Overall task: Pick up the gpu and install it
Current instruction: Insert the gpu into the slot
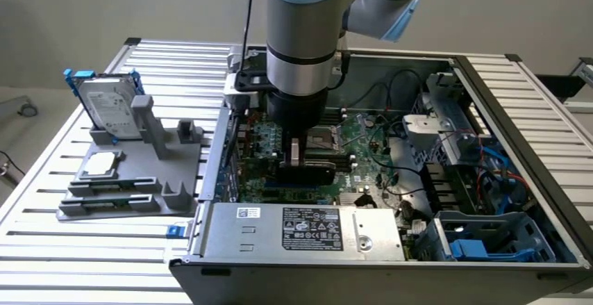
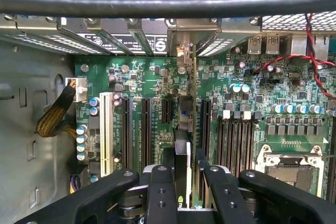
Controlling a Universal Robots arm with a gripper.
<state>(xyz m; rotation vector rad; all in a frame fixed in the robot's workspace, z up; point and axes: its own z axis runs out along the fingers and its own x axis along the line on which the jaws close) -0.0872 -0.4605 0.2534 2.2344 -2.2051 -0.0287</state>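
My gripper (image 1: 296,153) reaches down into the open computer case (image 1: 519,110) and is shut on the gpu (image 1: 310,174), whose black shroud shows just below the fingers, above the green motherboard (image 1: 357,142). In the wrist view the gpu (image 2: 182,145) is seen edge-on between the two black fingers (image 2: 160,192), with my gripper (image 2: 182,184) clamped on it. The card stands upright over the row of black expansion slots (image 2: 146,129). Its far end reaches towards the silver bracket openings (image 2: 184,43) at the case's rear wall. I cannot tell whether its edge sits in a slot.
A grey fixture (image 1: 130,187) on the slatted table at the exterior view's left holds a hard drive in a blue frame (image 1: 110,107) and a small silver processor chip (image 1: 100,164). Inside the case are the power supply (image 1: 306,228), loose cables (image 1: 417,173), a braided cable (image 2: 52,119) and the processor socket (image 2: 286,161).
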